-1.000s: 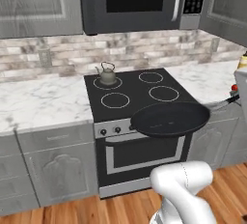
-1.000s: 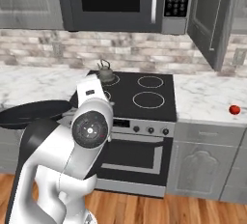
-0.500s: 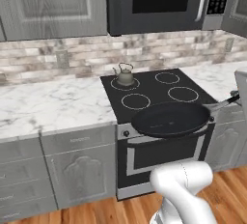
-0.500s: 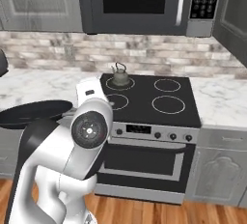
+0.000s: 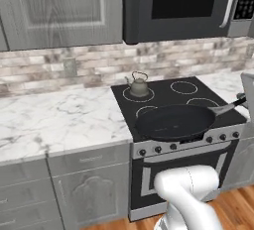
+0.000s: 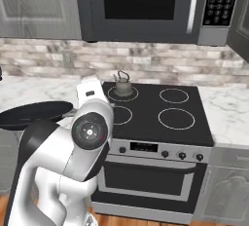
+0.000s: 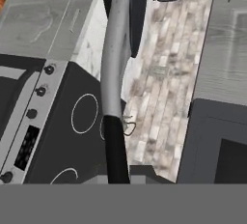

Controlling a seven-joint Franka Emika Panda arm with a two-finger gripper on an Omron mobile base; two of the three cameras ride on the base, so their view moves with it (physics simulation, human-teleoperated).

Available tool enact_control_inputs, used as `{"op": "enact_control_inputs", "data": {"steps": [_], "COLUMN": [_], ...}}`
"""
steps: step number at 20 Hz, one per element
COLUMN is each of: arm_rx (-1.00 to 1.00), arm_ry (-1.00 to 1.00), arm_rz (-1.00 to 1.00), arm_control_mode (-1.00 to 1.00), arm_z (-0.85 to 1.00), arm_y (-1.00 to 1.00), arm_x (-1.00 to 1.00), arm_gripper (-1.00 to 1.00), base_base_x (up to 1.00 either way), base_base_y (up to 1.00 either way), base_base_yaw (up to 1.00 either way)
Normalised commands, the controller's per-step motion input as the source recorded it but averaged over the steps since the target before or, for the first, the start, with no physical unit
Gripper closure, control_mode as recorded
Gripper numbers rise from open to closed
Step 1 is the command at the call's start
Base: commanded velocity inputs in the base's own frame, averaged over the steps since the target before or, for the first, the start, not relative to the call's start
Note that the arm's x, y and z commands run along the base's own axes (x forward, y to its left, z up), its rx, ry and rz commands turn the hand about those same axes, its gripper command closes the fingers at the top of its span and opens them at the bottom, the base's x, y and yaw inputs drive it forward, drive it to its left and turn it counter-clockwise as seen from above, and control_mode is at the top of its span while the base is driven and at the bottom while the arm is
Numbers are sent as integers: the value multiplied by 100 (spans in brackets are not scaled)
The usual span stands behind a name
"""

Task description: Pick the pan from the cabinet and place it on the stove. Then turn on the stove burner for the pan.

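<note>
While the pan (image 5: 174,122) hangs in the air over the stove's (image 5: 198,106) near edge and knob strip (image 5: 188,143), its handle (image 7: 112,68) runs up the hand view from the shut end effector (image 7: 116,172), which grips its dark end. On the far left burner (image 6: 122,93) stands a kettle (image 5: 138,85), with the microwave (image 6: 146,6) above, grey cabinets (image 5: 59,8) to the left and a marble surface (image 5: 54,120) beside the stove. From the right the white arm (image 6: 73,152) hides most of the pan's handle, and the fingertips themselves are hard to make out at the frame's bottom.
</note>
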Motion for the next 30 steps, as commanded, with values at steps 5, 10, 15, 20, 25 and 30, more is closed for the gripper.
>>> {"op": "enact_control_inputs", "data": {"steps": [5, 10, 15, 20, 25, 30], "arm_rx": [0, 0, 0, 0, 0, 0], "arm_ry": [0, 0, 0, 0, 0, 0], "arm_rz": [0, 0, 0, 0, 0, 0], "arm_control_mode": [100, 100, 100, 100, 100, 100], "arm_z": [0, 0, 0, 0, 0, 0], "arm_y": [0, 0, 0, 0, 0, 0], "arm_x": [0, 0, 0, 0, 0, 0], "arm_gripper": [100, 100, 100, 100, 100, 100], "base_base_x": [49, 44, 42, 39, 36, 30], "base_base_y": [13, 3, 0, 0, -1, -4], "base_base_yaw": [0, 0, 0, 0, 0, 0]}}
